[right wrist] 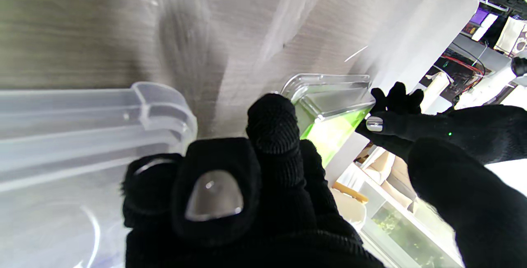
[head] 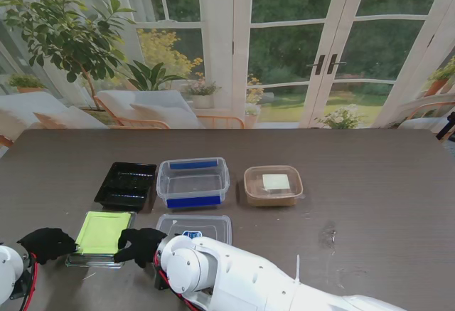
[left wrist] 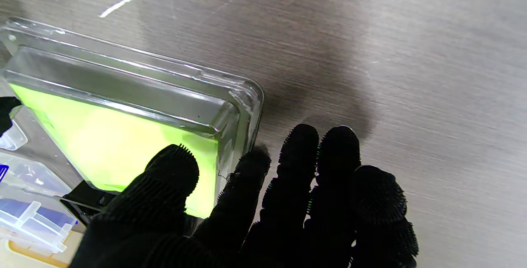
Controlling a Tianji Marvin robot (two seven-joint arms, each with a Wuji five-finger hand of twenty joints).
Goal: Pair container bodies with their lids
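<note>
Stand view: green-tinted clear lid (head: pixel 103 234) w/ raised rim, flat on grey surface (head: pixel 370 197) near me, left; left hand (head: pixel 47 243) and right hand (head: pixel 140 245) flank it at its near corners. Beyond: black tray (head: pixel 126 184), clear tub w/ blue strips (head: pixel 193 181), brown box (head: pixel 273 185); frosted lid (head: pixel 194 226) beside green one. Left wrist: fingers (left wrist: pixel 251 169) spread, touching lid corner, gripping nothing. Right wrist: fingers (right wrist: pixel 271 128) curled, grip cannot tell; frosted lid alongside.
</note>
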